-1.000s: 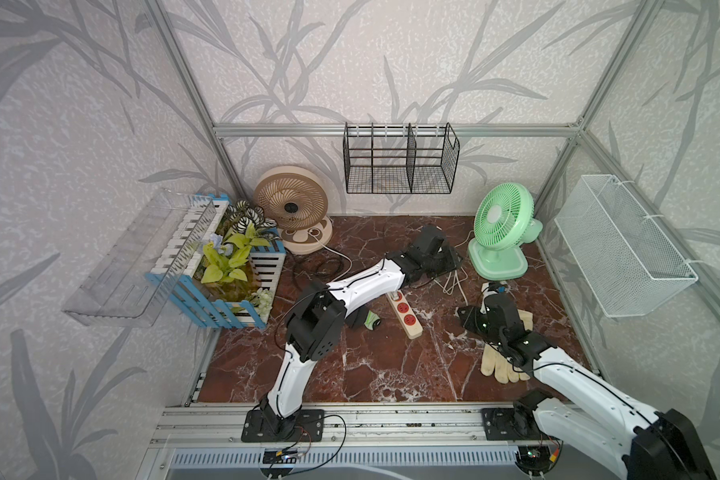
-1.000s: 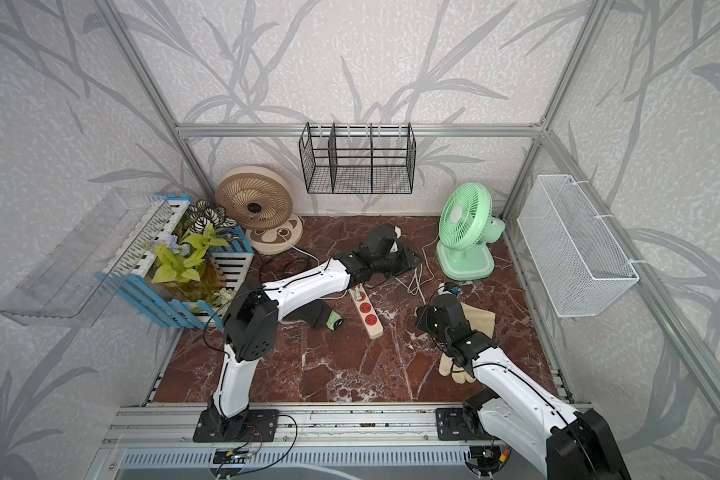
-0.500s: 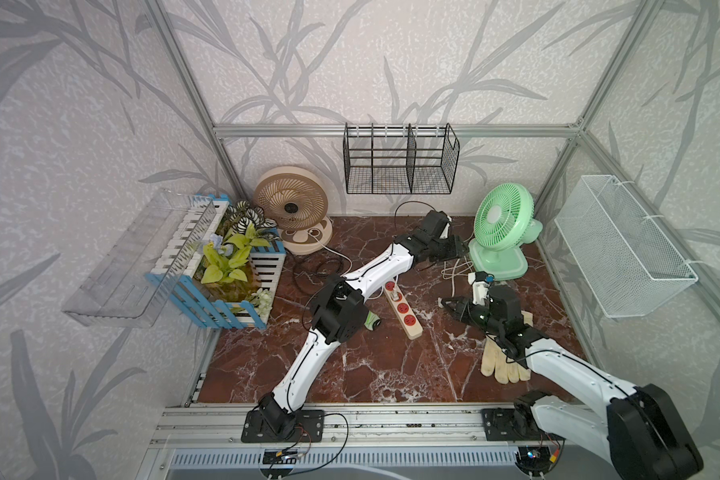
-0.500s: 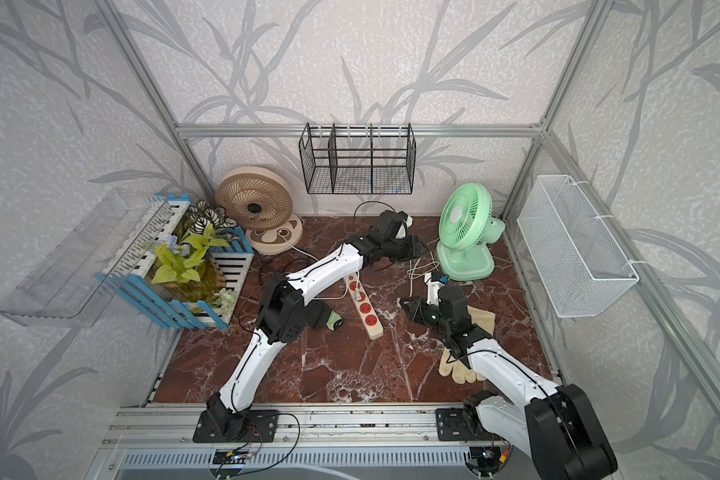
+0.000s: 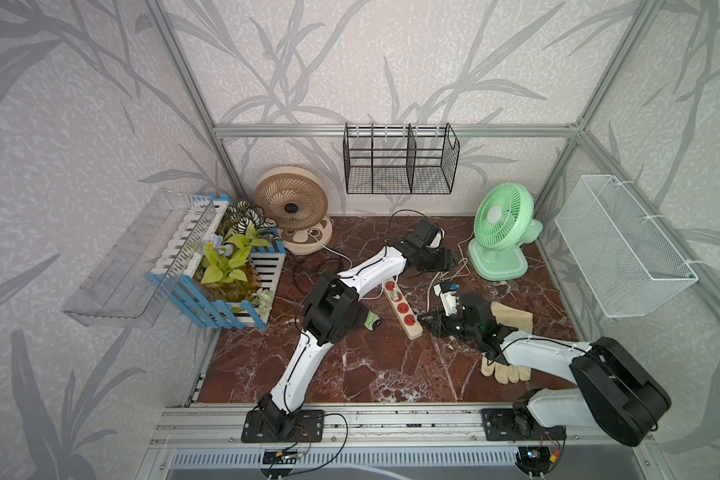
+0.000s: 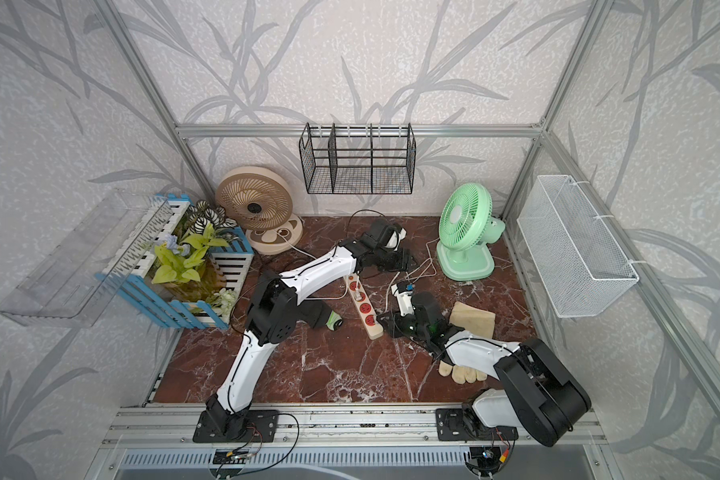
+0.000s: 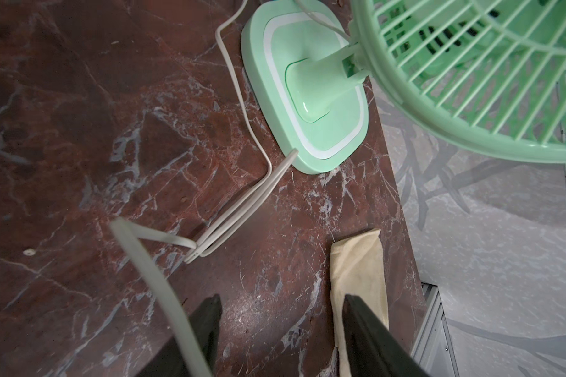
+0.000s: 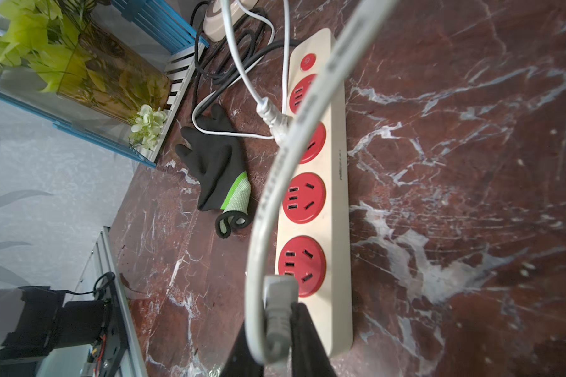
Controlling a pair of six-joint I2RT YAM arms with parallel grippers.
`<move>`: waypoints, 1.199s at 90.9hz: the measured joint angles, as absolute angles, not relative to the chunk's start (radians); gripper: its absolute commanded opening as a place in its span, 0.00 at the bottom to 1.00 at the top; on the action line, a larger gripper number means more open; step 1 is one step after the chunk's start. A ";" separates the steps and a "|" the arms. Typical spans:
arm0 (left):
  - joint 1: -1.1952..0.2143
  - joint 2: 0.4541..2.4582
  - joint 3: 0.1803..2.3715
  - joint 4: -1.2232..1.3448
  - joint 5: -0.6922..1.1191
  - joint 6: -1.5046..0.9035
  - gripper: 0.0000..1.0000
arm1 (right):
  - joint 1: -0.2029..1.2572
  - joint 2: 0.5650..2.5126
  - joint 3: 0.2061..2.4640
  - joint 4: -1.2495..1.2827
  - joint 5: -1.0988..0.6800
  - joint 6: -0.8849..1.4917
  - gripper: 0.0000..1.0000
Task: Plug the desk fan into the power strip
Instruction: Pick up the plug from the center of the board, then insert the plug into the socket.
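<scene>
Red-brown marble tabletop [image 5: 371,374], leaf-patterned walls.

Right gripper [image 8: 270,321]: clamped on grey-white plug [image 8: 280,293]. The plug hangs over the near end of the power strip [image 8: 337,163], by the nearest red socket [image 8: 303,266]; contact not discernible. Its pale cord [image 8: 275,182] arcs up across the strip.

Left gripper [image 7: 281,313]: fingers apart, nothing between them, over bare marble just left of the green fan [image 7: 307,98]. A loop of cord passes beside one finger [image 7: 206,316].

Power strip lies flat mid-table between the arms in both top views [image 5: 400,305], button end far. A white plug [image 8: 275,122] sits in the second socket from the button.

Black glove [image 8: 216,163] left of the strip; cream glove [image 5: 512,316] under the right arm.
</scene>
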State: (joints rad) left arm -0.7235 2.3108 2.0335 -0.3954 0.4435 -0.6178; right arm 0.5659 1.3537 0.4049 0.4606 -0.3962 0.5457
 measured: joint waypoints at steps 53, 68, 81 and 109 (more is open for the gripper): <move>-0.719 2.232 1.930 -0.392 0.444 -0.572 0.78 | 0.641 1.418 0.496 0.373 -0.260 0.432 0.00; -0.719 2.211 1.929 -0.414 0.437 -0.542 0.84 | 0.648 1.452 0.549 0.315 -0.240 0.420 0.00; -0.719 2.193 1.934 -0.476 0.419 -0.505 0.91 | 0.651 1.477 0.588 0.279 -0.232 0.416 0.00; -0.718 2.176 2.013 -0.679 0.315 -0.406 1.00 | 0.657 1.496 0.648 0.193 -0.220 0.414 0.00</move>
State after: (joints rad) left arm -0.7181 2.1761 2.0132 -0.6792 0.3149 -0.4065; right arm 0.6567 1.4956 0.6476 0.1928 -0.2203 0.4141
